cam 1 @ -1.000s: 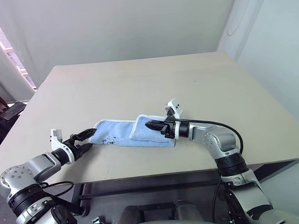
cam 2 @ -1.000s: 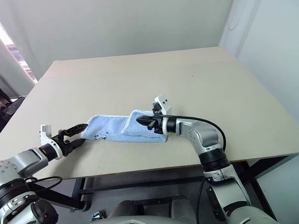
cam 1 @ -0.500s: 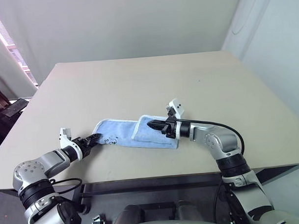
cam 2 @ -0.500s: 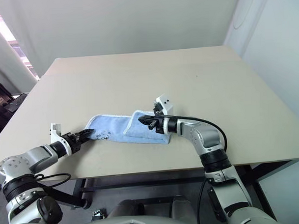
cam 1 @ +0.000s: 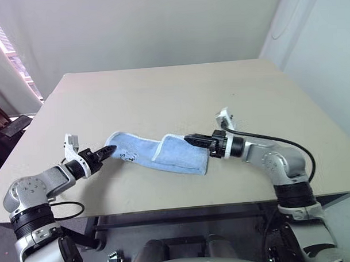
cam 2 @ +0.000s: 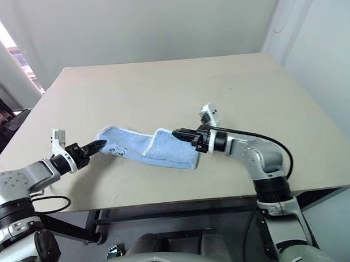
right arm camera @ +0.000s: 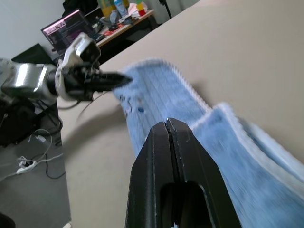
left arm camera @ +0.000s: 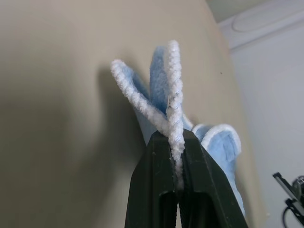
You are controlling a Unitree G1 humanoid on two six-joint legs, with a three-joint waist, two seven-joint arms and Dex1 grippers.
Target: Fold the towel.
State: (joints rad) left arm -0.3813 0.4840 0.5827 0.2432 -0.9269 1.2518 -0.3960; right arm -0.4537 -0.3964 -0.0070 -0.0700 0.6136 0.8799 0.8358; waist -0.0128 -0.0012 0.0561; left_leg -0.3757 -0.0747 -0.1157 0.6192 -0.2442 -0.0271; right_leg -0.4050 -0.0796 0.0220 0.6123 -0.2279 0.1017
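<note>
Only the left gripper is pinching the towel (cam 1: 158, 154), so the next fold looks about to begin. The left gripper (cam 1: 108, 150) is clamping the white-edged end, jaws shut on two layers of edging; the right gripper (cam 1: 191, 139) has its jaws closed, empty, above the doubled-over end. The cloth is lifted only at its left end, low over the near part of the tabletop (cam 1: 162, 97). Next, I'd guess, one end needs carrying across onto the other.
</note>
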